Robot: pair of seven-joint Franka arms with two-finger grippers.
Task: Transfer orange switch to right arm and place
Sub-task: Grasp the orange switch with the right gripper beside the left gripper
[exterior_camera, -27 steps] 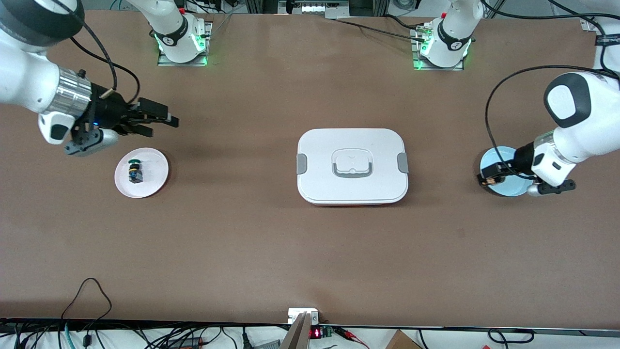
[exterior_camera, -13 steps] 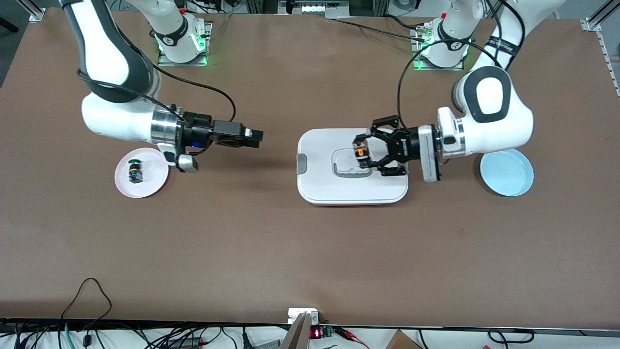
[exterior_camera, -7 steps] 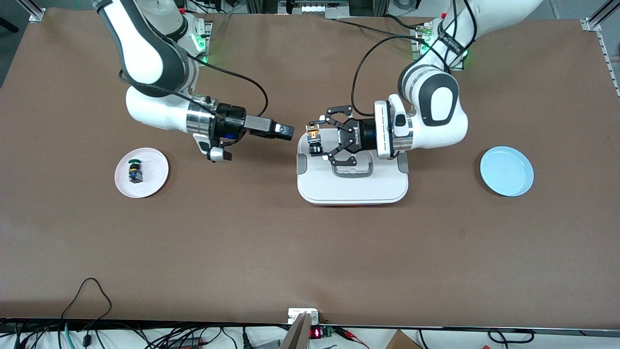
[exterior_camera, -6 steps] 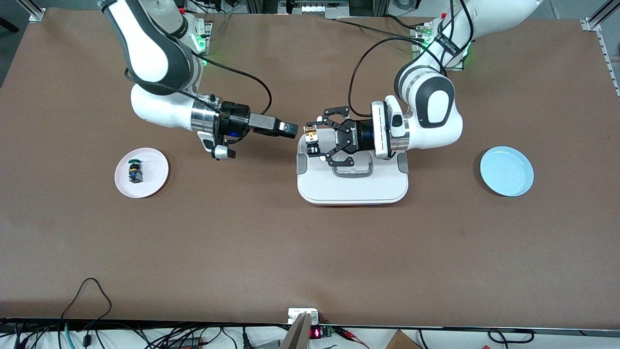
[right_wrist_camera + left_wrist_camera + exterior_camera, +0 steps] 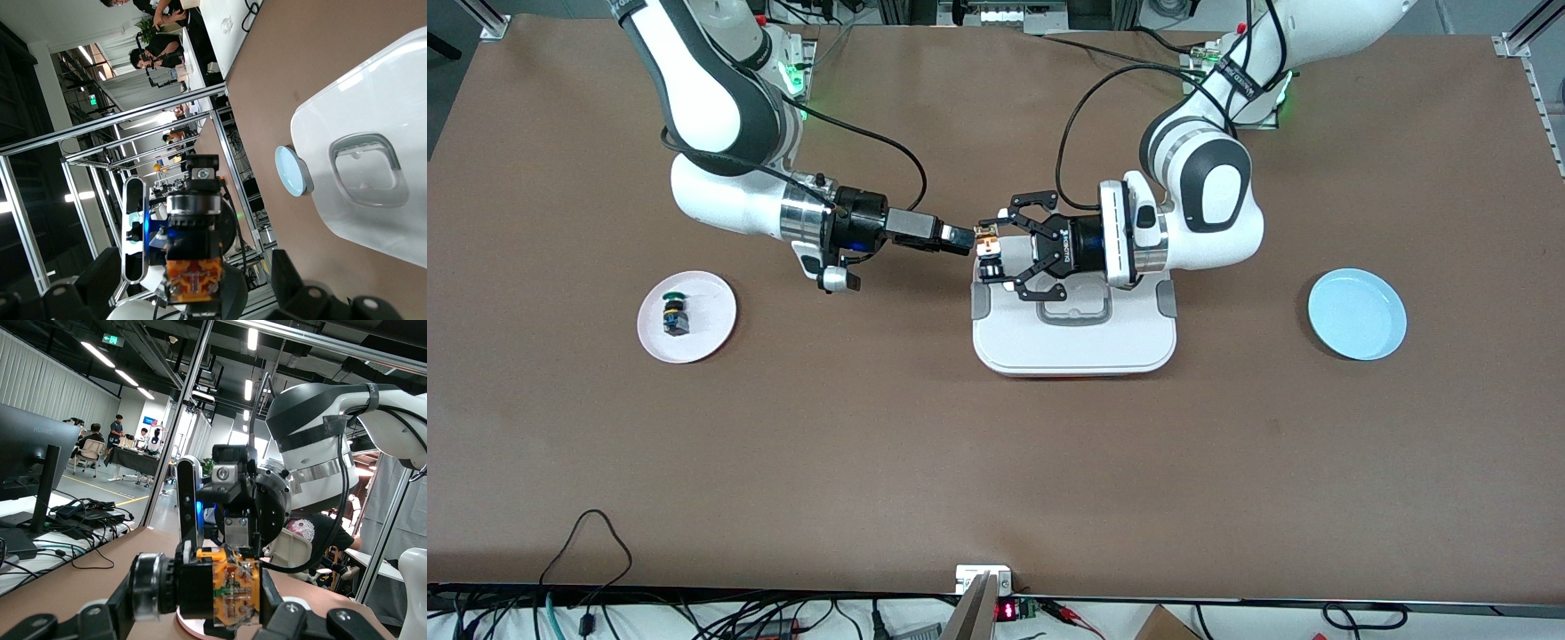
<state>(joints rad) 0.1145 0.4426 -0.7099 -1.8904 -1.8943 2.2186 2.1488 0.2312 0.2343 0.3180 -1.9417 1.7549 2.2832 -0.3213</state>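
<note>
The orange switch [image 5: 985,242] is up in the air over the white lidded box's edge toward the right arm's end. My left gripper [image 5: 990,250], the wide linkage claw, is shut on it. In the left wrist view the switch [image 5: 230,587] sits clamped in the left gripper [image 5: 220,592], orange end facing the right arm. My right gripper [image 5: 963,238], with slim fingers, points at the switch and nearly meets it. In the right wrist view its fingers [image 5: 67,293] stand wide apart, the right gripper [image 5: 190,297] is open, and the switch [image 5: 193,277] shows between them.
The white lidded box [image 5: 1074,333] lies mid-table and shows in the right wrist view [image 5: 373,120]. A blue plate [image 5: 1357,314] lies toward the left arm's end. A pink plate [image 5: 707,311] toward the right arm's end holds the green-capped switch [image 5: 673,316].
The left gripper carried the orange switch from the blue plate to over the box's edge. The right gripper came in from near the pink plate, and the gap between them has closed.
</note>
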